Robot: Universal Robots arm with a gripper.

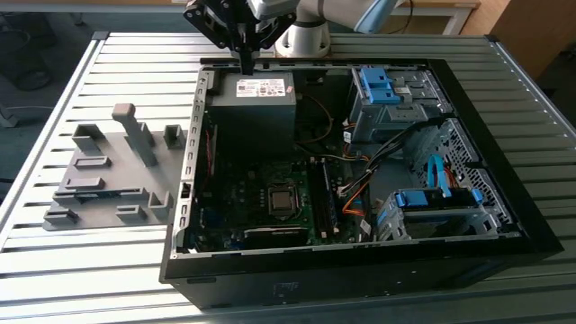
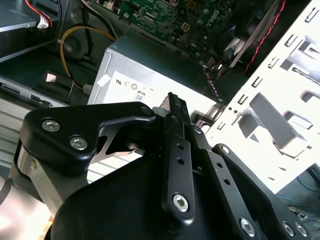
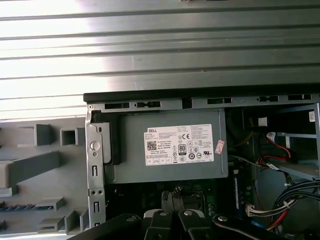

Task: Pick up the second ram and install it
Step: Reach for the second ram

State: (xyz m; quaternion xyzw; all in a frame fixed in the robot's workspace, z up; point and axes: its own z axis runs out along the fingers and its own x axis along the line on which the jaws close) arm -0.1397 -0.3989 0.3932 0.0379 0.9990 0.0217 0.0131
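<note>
1. One slim strip, hemmed in by grey blocks, is all that shows of what appears to be the second ram (image 1: 93,196) (a dark stick flecked with blue). Its ends and any label cannot be made out.
2. Part of the gripper (image 1: 247,67) is cut off at the upper edge of the exterior view. In both wrist views its black linkage hides whatever lies directly beneath it.
3. The second ram lies low in the fixture tray (image 1: 112,172), close to the tray's edge nearest the exterior camera and well apart from the gripper. The same blue-flecked strip appears among the tray's blocks in the first wrist view.
4. Its long axis runs with the slats of the table (image 1: 72,270). One end points toward the computer case (image 1: 360,283), the other toward the table's edge at the exterior view's left. Whether it rests flat or on its edge cannot be told.
5. The gripper hangs over the case's far edge, above the power supply (image 1: 256,101). Its fingers are drawn together, with nothing seen between them.
6. The tray sits on the table just beside the case's wall on the exterior view's left.
</note>
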